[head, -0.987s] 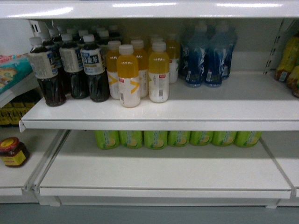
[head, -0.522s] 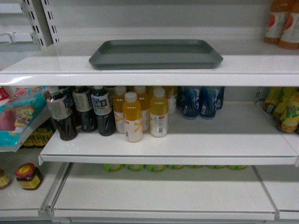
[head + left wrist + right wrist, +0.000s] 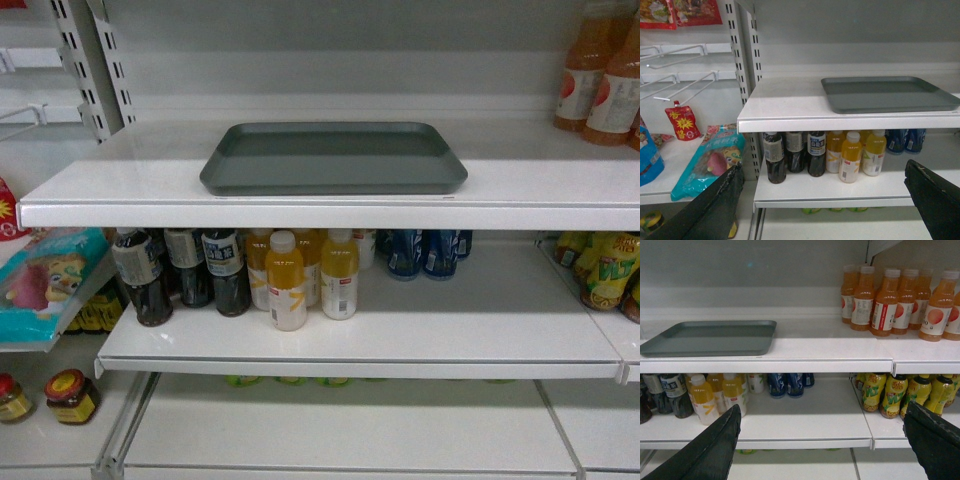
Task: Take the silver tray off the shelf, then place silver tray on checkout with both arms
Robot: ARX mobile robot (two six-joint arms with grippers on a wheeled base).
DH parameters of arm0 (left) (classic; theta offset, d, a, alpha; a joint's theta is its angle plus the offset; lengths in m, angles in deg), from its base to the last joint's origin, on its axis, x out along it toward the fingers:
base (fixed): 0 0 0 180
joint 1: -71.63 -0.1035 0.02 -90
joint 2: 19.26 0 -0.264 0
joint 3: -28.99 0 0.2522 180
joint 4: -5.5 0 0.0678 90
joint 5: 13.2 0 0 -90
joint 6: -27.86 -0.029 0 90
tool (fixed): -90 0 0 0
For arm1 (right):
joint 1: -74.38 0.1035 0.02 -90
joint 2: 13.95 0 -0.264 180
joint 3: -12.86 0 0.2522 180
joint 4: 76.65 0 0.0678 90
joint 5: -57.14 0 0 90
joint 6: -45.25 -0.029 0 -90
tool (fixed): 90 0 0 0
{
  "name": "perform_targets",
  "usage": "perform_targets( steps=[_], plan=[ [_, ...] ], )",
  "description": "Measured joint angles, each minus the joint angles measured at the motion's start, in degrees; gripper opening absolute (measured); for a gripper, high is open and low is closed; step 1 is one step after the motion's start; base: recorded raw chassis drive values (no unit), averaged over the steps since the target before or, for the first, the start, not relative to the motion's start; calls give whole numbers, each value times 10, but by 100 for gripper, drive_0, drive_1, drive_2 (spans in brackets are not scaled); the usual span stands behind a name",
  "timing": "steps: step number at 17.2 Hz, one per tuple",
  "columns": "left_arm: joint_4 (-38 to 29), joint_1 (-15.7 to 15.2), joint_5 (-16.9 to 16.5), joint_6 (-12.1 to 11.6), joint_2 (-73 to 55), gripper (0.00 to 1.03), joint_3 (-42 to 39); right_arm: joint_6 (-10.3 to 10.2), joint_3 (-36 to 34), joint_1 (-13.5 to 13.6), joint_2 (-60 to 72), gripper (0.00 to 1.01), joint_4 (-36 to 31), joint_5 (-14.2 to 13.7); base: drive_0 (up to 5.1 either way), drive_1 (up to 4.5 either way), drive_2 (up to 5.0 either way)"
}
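Observation:
The silver tray [image 3: 333, 157] lies flat on the upper white shelf [image 3: 300, 213], close behind its front lip. It also shows in the left wrist view as the silver tray [image 3: 887, 94] up to the right, and in the right wrist view as the silver tray [image 3: 710, 337] up to the left. My left gripper [image 3: 823, 170] is open and empty, below and in front of the shelf. My right gripper [image 3: 822, 410] is open too, at about the same height. Neither arm appears in the head view. The checkout is out of view.
Dark, yellow and blue bottles [image 3: 285, 275] stand on the board under the tray. Orange bottles [image 3: 895, 300] stand to the tray's right on the same level. Slotted uprights [image 3: 742, 60], wire hooks and snack bags [image 3: 707, 160] are on the left.
The head view has climbed: a second ago it showed only the bottle shelves, then the tray appeared at the top, and now the tray sits lower, near mid-frame.

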Motion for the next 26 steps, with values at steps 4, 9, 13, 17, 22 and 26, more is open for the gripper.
perform_targets(
  steps=[4,9,13,17,22,26],
  plan=[
    [0,0,0,0,0,98,0,0,0,0,0,98,0,0,0,0,0],
    [0,0,0,0,0,98,0,0,0,0,0,98,0,0,0,0,0],
    [0,0,0,0,0,98,0,0,0,0,0,98,0,0,9,409,-390],
    [0,0,0,0,0,98,0,0,0,0,0,98,-1,0,4,409,-400],
    [2,0,0,0,0,98,0,0,0,0,0,98,0,0,4,408,-401],
    [-2,0,0,0,0,98,0,0,0,0,0,98,-2,0,9,238,-220]
  ],
)
